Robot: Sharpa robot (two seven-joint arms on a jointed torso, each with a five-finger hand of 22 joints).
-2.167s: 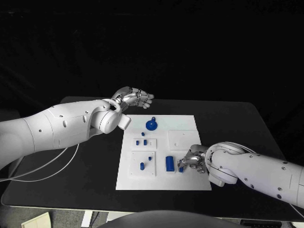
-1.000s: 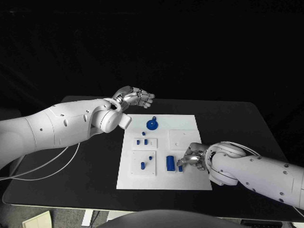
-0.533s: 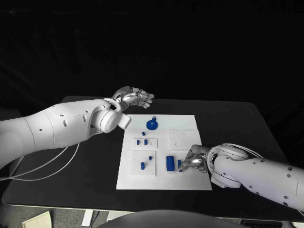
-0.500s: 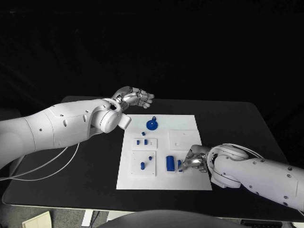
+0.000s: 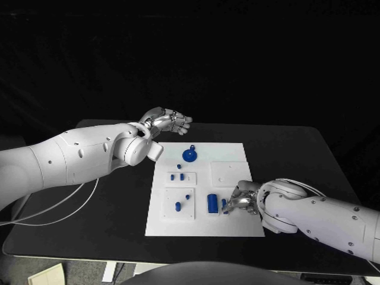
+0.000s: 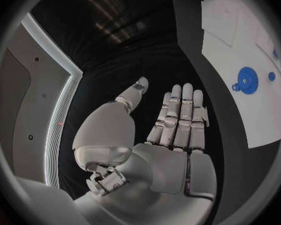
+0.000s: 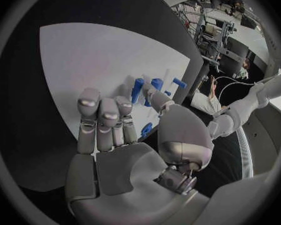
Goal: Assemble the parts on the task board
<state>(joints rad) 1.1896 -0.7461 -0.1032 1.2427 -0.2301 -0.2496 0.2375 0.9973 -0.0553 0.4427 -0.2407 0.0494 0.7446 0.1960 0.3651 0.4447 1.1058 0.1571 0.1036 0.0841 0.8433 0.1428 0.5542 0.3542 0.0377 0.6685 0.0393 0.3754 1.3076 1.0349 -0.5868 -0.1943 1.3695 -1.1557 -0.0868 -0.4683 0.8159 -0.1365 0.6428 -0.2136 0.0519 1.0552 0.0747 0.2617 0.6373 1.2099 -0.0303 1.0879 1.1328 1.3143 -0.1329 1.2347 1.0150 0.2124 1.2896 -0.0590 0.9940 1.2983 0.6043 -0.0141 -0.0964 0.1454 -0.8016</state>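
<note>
The white task board [image 5: 233,155] lies mid-table with blue parts on it. A round blue part with a tab [image 5: 190,155] sits near its far edge and shows again in the left wrist view [image 6: 245,78]. A tall blue block [image 5: 212,203] stands near the front. My right hand [image 5: 243,202] is low over the board's front right; its fingers [image 7: 103,120] are curled and its thumb [image 7: 156,99] reaches beside a small blue piece [image 5: 225,205] next to the block. No grip is visible. My left hand [image 5: 166,122] hovers open, off the board's far left corner, fingers [image 6: 181,115] straight.
Small blue pieces [image 5: 180,176] sit in a raised white plate left of centre, and others [image 5: 179,206] in a plate below it. A bare white square plate [image 5: 228,172] lies right of centre. Black table surrounds the board, and my right forearm [image 5: 327,222] covers the near right.
My right hand has shifted slightly forward and to the left along the board's front, staying beside the small blue piece. The left arm has not moved.
</note>
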